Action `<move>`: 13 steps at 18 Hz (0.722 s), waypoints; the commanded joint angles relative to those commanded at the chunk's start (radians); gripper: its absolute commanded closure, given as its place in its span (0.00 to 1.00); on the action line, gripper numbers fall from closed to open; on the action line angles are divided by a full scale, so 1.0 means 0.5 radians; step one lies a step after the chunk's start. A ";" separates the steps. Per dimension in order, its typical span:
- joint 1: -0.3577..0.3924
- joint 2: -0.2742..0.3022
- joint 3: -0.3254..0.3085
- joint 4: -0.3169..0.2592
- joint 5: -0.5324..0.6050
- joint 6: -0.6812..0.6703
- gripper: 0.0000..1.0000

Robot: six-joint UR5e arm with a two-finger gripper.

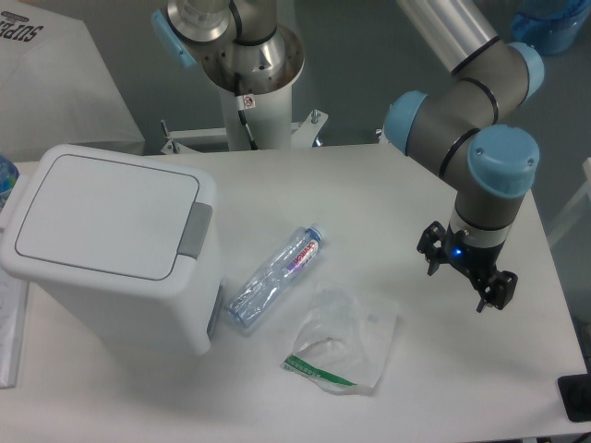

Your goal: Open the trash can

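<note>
My gripper (466,276) hangs empty near the tabletop's (388,194) right edge, fingers spread; the trash can (111,249) sits lid-closed at the left edge, its grey tab (195,231) facing me.

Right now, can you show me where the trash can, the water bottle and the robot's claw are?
trash can (102,214), fixed camera, middle of its flat lid
water bottle (275,277), fixed camera, middle of its clear body
gripper (459,279), fixed camera, between its fingertips
</note>
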 joint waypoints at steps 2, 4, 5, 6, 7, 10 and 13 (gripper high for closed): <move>0.000 0.000 0.000 0.000 0.000 0.000 0.00; 0.003 0.006 0.000 0.000 -0.015 0.000 0.00; 0.003 0.009 -0.003 0.000 -0.024 0.000 0.00; 0.000 0.009 -0.003 0.000 -0.025 0.000 0.00; 0.000 0.006 -0.006 0.000 -0.031 0.000 0.00; 0.018 0.015 -0.043 0.000 -0.144 -0.076 0.00; 0.012 0.040 -0.052 -0.003 -0.285 -0.260 0.00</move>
